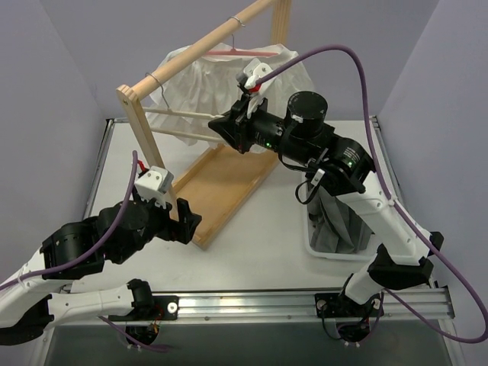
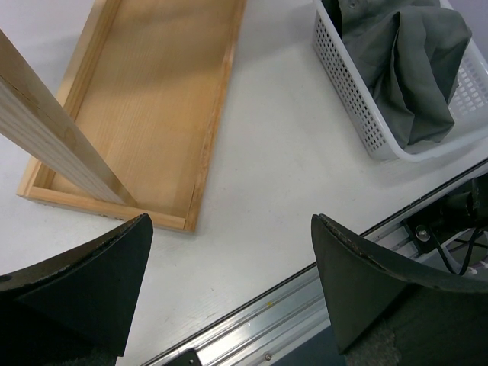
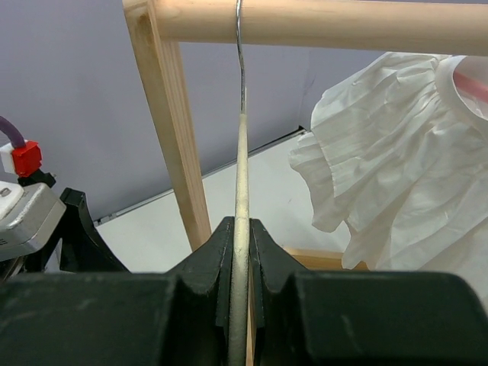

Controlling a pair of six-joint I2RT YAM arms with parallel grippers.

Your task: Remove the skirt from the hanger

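1. Presently the white skirt (image 1: 200, 76) hangs at the far end of the wooden rail (image 1: 200, 44), its waist on a pink hanger (image 1: 245, 52) whose hook is over the rail.
2. The skirt's pleats fall in folds below the rail, above the far part of the rack's base tray (image 1: 221, 183).
3. The right hand (image 3: 240, 229) is clamped shut on a cream hanger (image 3: 241, 168). The bar runs straight up between its two black fingers (image 3: 221, 252).
4. That cream hanger's wire hook is looped over the rail near the rack's upright post (image 3: 179, 145). It carries no garment and hangs apart from the skirt, which shows to the right in the right wrist view.
5. Seen from above, the right arm reaches over the base tray to the hanger, between the post and the skirt.
6. The left hand (image 2: 229, 293) is spread wide and holds nothing, hovering above the tabletop (image 1: 259, 221) just beside the near corner of the base tray.
7. A slanting wooden post of the rack crosses the left side of the left wrist view.
8. A white perforated basket (image 2: 358, 99) stands on the tabletop to the right, well apart from the rack, with a grey cloth (image 2: 415, 69) bundled inside it.
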